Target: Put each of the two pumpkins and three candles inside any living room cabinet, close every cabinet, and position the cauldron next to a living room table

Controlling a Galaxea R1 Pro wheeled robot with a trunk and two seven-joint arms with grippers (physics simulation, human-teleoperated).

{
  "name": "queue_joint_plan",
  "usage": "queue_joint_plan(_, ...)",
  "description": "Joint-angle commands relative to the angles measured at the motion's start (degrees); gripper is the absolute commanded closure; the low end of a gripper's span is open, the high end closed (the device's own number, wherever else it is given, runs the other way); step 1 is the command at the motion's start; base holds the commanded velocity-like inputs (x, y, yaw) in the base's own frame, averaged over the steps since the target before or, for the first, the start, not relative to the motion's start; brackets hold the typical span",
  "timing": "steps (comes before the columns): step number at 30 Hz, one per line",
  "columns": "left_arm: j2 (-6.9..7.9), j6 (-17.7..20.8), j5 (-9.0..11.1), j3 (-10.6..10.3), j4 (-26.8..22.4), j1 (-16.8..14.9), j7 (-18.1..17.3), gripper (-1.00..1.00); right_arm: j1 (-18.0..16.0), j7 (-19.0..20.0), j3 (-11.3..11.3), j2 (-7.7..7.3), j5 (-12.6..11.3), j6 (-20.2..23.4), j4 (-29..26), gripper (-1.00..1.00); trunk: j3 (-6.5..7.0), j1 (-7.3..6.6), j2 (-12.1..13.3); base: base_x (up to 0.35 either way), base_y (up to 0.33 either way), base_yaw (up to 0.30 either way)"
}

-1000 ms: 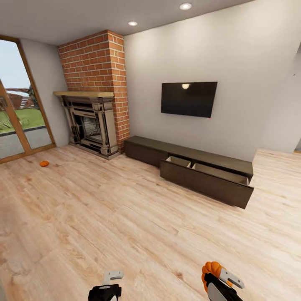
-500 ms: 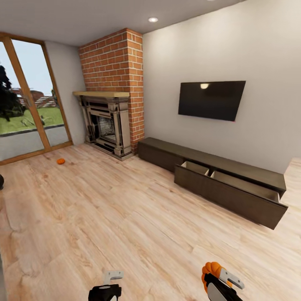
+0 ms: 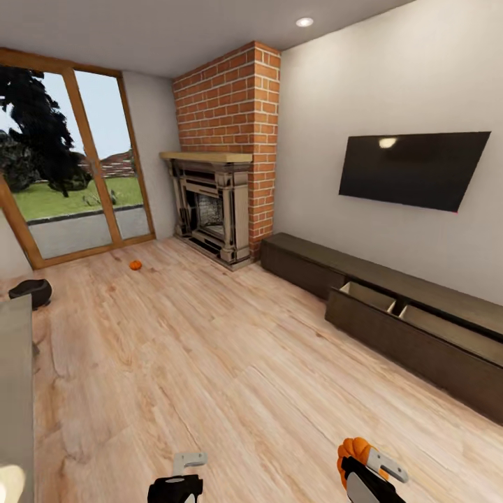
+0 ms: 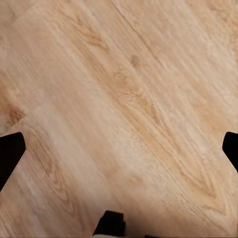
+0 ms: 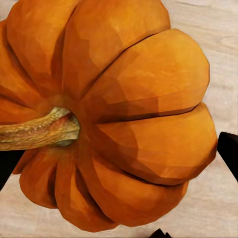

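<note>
My right gripper (image 3: 358,457) is shut on a bright-orange pumpkin (image 3: 351,449), held low over the floor; up close in the right wrist view the pumpkin (image 5: 114,114) shows its stem. My left gripper (image 3: 185,474) is open and empty, its dark fingertips (image 4: 10,156) wide apart over bare floor. A second pumpkin (image 3: 135,265) lies on the floor before the glass doors. The black cauldron (image 3: 31,292) sits on the floor at the far left, beside the grey-topped table (image 3: 15,370). The dark-brown cabinet (image 3: 391,293) runs along the right wall with its drawer (image 3: 419,335) pulled open. The candles are out of view.
A brick fireplace (image 3: 216,202) fills the far corner, and a television (image 3: 412,168) hangs above the cabinet. Glass doors (image 3: 77,175) line the left wall. Wooden floor (image 3: 230,363) stretches between me and the cabinet. A pale shape (image 3: 10,483) at the table's near end is unclear.
The whole view has swung left, so the camera turned: the cabinet slid right, and the cauldron and table came into view. Both grippers look the same, the right still holding the pumpkin.
</note>
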Motion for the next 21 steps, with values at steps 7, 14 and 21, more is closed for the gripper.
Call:
queue_joint_plan(7, 0.04, -0.02, 0.37, -0.55, -0.06, -0.06, 0.47, -1.0, -0.04, -0.65, 0.54, -0.05, -0.16, 0.5, -0.15, 1.0, -0.27, 0.04, -0.04, 0.35, 0.016, 0.25)
queue_joint_plan(14, 0.01, -0.03, 0.36, -0.52, -0.07, -0.06, 0.47, -1.0, -0.04, -0.46, 0.41, -0.09, -0.16, 0.17, -0.15, 1.0, -0.38, 0.04, -0.04, 0.35, 0.0, 0.185)
queue_joint_plan(21, 0.02, -0.03, 0.37, -0.51, -0.07, -0.06, 0.47, -1.0, -0.04, -0.44, 0.47, -0.1, -0.09, -0.04, -0.27, 1.0, -0.38, 0.04, -0.04, 0.35, 0.0, 0.245)
